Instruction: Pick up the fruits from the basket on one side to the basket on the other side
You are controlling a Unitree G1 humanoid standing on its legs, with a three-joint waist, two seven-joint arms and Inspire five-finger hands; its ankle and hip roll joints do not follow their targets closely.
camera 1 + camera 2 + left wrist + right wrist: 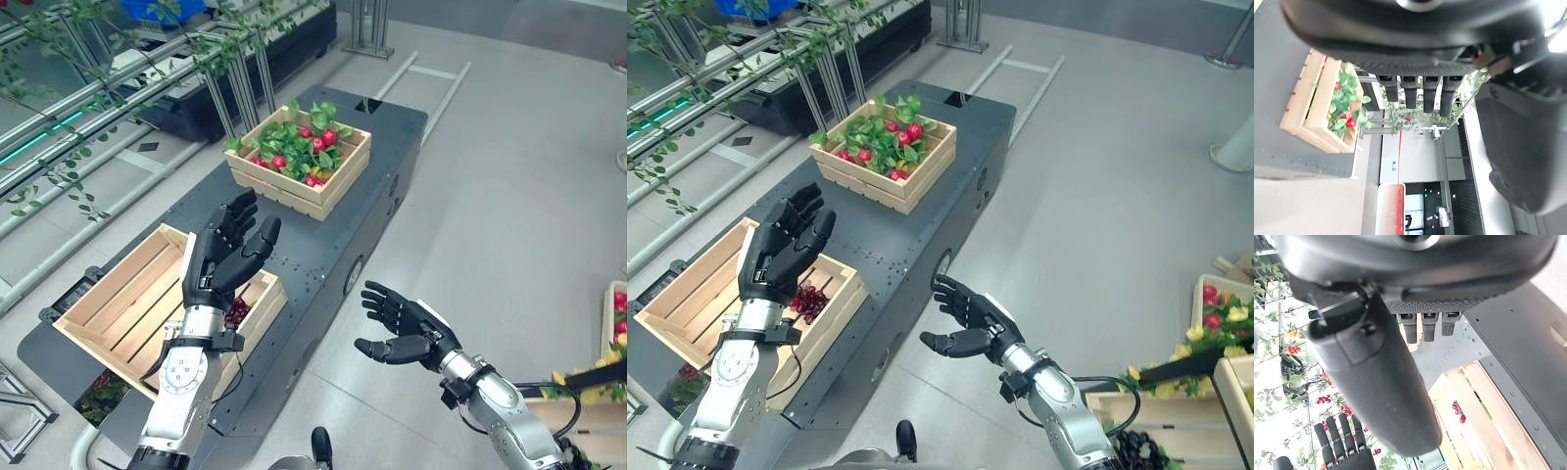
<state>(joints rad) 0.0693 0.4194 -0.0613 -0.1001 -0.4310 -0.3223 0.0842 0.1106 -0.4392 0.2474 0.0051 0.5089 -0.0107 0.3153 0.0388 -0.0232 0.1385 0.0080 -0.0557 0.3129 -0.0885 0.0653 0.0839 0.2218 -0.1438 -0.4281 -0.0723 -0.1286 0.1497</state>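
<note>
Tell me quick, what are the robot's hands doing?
Left hand: open, holding nothing, above the near crate.
Right hand: open, holding nothing.

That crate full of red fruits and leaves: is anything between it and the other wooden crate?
Nothing visible. Bare dark platform lies between the leafy fruit crate and the near crate. The left hand hovers open above the near crate; the right hand hangs open beside the platform.

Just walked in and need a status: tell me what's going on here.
The robot is beside two wooden crates on a dark platform. Neither hand holds anything. Its left hand is raised open above the near crate, which holds a dark red cluster. The right hand is open over the floor. The far crate is full of leaves and red fruit.
</note>
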